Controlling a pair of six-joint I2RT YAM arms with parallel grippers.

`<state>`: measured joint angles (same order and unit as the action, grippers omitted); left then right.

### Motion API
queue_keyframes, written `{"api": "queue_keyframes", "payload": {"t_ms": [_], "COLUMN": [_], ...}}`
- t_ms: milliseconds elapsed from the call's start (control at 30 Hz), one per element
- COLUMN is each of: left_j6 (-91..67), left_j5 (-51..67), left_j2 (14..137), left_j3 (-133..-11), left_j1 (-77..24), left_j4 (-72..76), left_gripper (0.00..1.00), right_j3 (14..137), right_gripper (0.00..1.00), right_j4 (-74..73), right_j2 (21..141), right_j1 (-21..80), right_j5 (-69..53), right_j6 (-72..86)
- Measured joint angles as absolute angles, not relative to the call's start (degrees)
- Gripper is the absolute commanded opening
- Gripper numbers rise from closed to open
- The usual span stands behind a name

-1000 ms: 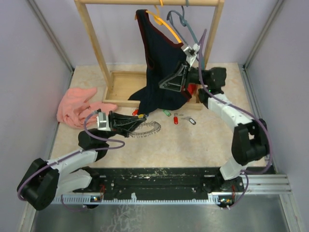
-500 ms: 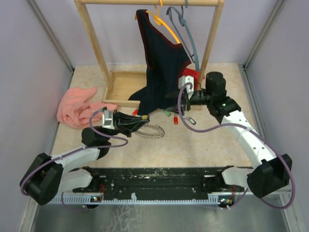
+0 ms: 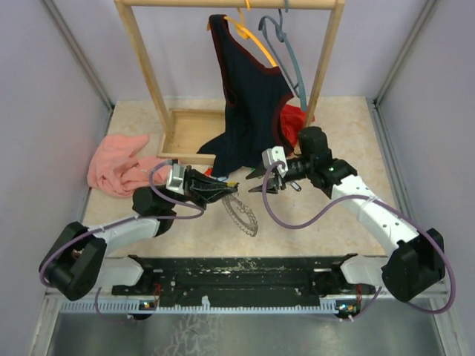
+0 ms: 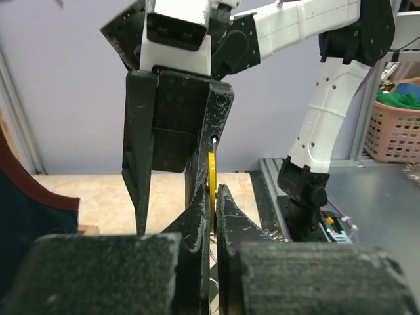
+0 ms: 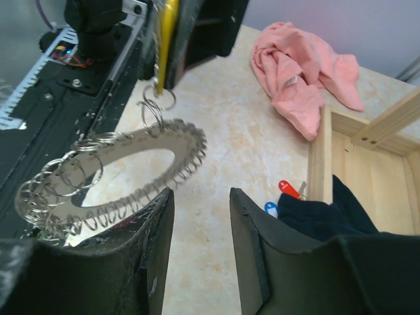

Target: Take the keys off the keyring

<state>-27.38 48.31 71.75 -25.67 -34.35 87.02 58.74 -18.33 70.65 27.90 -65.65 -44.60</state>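
My left gripper [image 3: 225,190] is shut on a key with a yellow tag [image 4: 212,187], seen edge-on between its fingers in the left wrist view. The keyring [image 3: 243,215], a flat silver ring edged with small wire loops, hangs tilted below that key, clear of the table. In the right wrist view the keyring [image 5: 111,174] dangles from the yellow tag [image 5: 167,33] by a small wire ring. My right gripper [image 3: 256,184] is open and empty, facing the left gripper with its jaws just right of the ring. A red key [image 5: 289,189] and a blue key [image 5: 271,209] lie loose on the table.
A dark garment [image 3: 249,111] hangs from a wooden rack [image 3: 141,67] with orange and grey hangers, its hem near both grippers. A pink cloth [image 3: 119,163] lies at the left. The rack's wooden base [image 5: 320,157] sits behind the loose keys. A red cloth [image 3: 293,119] lies behind the right arm.
My right arm swung down from the garment to face the left gripper. My left gripper moved right and slightly down; the keyring still hangs from its key.
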Motion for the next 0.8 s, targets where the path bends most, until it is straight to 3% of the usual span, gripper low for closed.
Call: {"api": "queue_keyframes", "payload": {"t_ms": [500, 733, 800], "left_j6": [-31.07, -31.29, -31.29], "left_j5": [51.09, 51.13, 51.11], "left_j2": [75.55, 75.55, 75.53], "left_j3": [-26.57, -26.57, -26.57], "left_j1": [-34.35, -34.35, -34.35], "left_j4": [87.05, 87.05, 87.05], "left_gripper": [0.00, 0.00, 0.00], "right_j3": [57.34, 55.88, 55.86], "right_gripper": [0.32, 0.22, 0.15], "right_j4": [-15.25, -11.77, -11.44], "right_j2": [72.12, 74.02, 74.32], "right_j1": [30.85, 33.19, 33.56], "right_j5": [-72.07, -72.03, -71.90], "right_j6": [-39.97, -36.38, -35.79]}}
